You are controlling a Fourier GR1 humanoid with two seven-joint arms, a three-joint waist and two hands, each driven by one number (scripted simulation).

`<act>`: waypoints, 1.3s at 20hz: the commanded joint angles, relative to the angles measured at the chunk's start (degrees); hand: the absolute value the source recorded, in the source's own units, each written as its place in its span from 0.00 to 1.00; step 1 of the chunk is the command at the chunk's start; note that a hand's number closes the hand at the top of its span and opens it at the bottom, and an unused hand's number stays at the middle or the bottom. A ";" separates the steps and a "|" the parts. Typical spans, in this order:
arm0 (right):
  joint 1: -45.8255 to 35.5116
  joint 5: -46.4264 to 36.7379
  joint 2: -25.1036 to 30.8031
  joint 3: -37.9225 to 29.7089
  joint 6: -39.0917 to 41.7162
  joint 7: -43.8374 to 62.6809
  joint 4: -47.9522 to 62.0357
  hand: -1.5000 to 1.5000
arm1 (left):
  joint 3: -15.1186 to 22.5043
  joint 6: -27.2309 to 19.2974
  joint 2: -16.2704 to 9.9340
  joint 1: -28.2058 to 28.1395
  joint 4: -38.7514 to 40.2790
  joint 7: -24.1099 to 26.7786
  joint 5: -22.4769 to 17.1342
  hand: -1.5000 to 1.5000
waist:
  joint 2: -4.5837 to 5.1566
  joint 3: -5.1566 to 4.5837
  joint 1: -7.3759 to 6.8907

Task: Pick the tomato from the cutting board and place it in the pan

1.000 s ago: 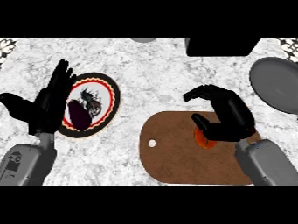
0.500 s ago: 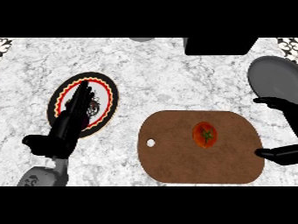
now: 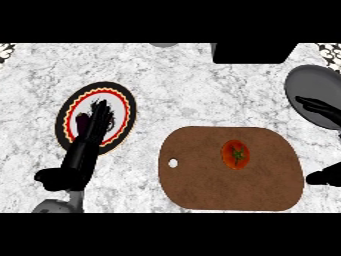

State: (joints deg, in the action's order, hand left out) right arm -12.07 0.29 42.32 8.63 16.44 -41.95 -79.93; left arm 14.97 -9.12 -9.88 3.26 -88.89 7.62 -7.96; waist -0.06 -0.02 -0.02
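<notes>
- head view: marbled grey-white table [image 3: 202, 95] fills the scene, patterned tile showing at both upper corners and a black block [image 3: 253, 52] at the top edge.
- head view: tomato [image 3: 236, 154] sits on the brown cutting board [image 3: 225, 192], just above its middle, free of both hands. it is red and round, a dark green star-shaped stem mark facing up, skin smooth and unbroken.
- head view: grey pan [image 3: 317, 85] lies at the right edge, beyond the board's upper right corner and apart from it; its rim is partly covered.
- head view: right hand [image 3: 334, 114] hangs open over the pan's lower part, fingers straight and pointing left, thumb spread well below them near the board's right end, nothing between them.
- head view: left hand [image 3: 86, 145] lies over a red-and-black rimmed plate [image 3: 126, 105], fingers straight and pressed together, holding nothing; a dark item on the plate cannot be made out.
- risk, as a judgement: the right hand stands off to the tomato's right, so a sideways closing could nudge the round fruit and send it rolling across the flat board.
- risk, as a judgement: the pan is close behind the hand; a reach or lift that brushes its rim could shift it.
- risk, as a judgement: a pinch on the smooth skin could slip.
</notes>
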 commanded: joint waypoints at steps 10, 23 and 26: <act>-3.22 -29.03 -1.55 18.06 -4.59 20.59 -9.68 0.00 | -2.47 2.68 -1.00 0.01 0.78 0.62 -1.06 0.50 | 0.02 -0.03 -0.14; -6.33 -44.67 -14.87 17.63 -1.39 26.99 -2.45 0.00 | -5.36 5.39 -0.40 -1.01 -1.48 -0.73 0.55 0.50 | 0.07 0.01 -0.21; -1.64 -45.62 -11.95 13.30 -1.77 21.52 -3.21 0.00 | -2.29 2.37 4.35 -1.21 -0.24 -0.68 4.17 0.50 | 0.04 0.02 0.04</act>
State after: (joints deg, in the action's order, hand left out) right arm -16.19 -42.82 30.24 24.65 14.86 -17.20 -83.63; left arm 12.60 -6.64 -7.38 1.51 -89.60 7.69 -4.79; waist -0.01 -0.01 -0.14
